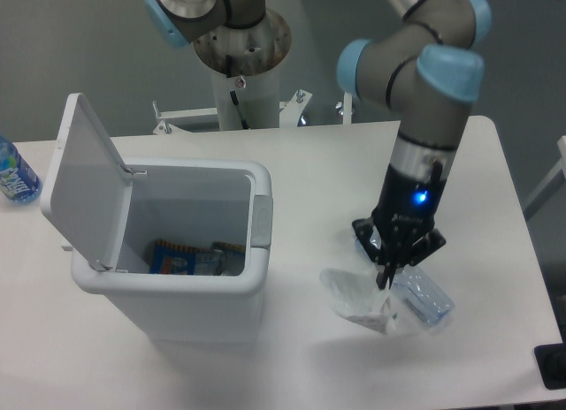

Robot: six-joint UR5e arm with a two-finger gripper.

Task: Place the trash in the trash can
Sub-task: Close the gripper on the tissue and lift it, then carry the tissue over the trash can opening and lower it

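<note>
The crumpled white paper wad hangs at the tips of my gripper, which is shut on its right edge, well above the table right of the trash can. The crushed clear bottle lies on the table directly right of the gripper, its upper end hidden behind the fingers. The white trash can stands at the left centre with its lid swung up and open. Orange and blue wrappers lie in its bottom. A grey latch piece sits on its right rim.
An uncrushed bottle with a blue label stands at the far left table edge. The robot's base column rises behind the trash can. A black object shows at the lower right corner.
</note>
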